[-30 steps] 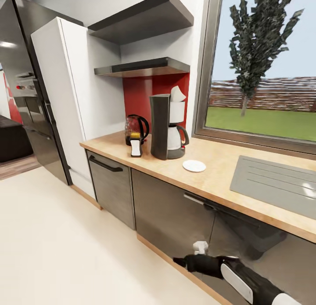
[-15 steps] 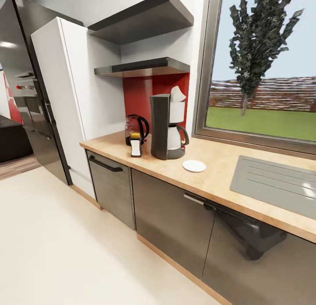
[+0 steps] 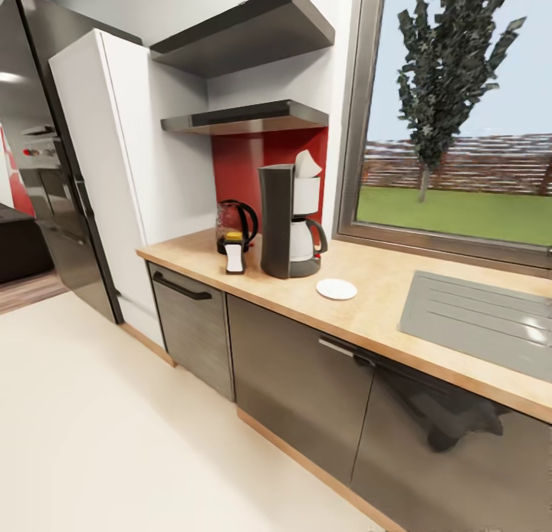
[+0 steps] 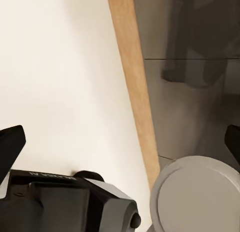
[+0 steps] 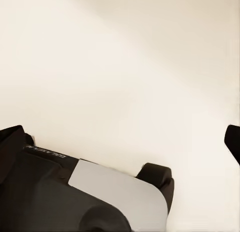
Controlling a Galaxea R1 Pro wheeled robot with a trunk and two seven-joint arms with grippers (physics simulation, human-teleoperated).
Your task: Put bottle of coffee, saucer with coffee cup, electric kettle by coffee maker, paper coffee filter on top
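Four of the station's pieces already stand together on the countertop: the coffee maker with a white paper filter sticking up from its top, the kettle just beside it toward the fridge, a small bottle of coffee in front of the kettle, and the white saucer lying flat near the maker on the window side. The saucer is bare; no cup shows on it or anywhere along the counter, so the cup looks like the piece left to fetch.

Both wrist cameras point down at the pale floor. The left gripper has its dark fingertips far apart at the picture's edges, so it is spread wide and holds nothing; beyond it run the wooden plinth and the glossy cabinet front. The right gripper is likewise spread wide over bare floor, empty.

A coffee cup would likely be light, stiff, glazed and breakable. Pinching its wall across the rim, one finger inside and one outside, should hold better than the small handle. It must be set down gently, since the saucer is shallow and could slide or chip.
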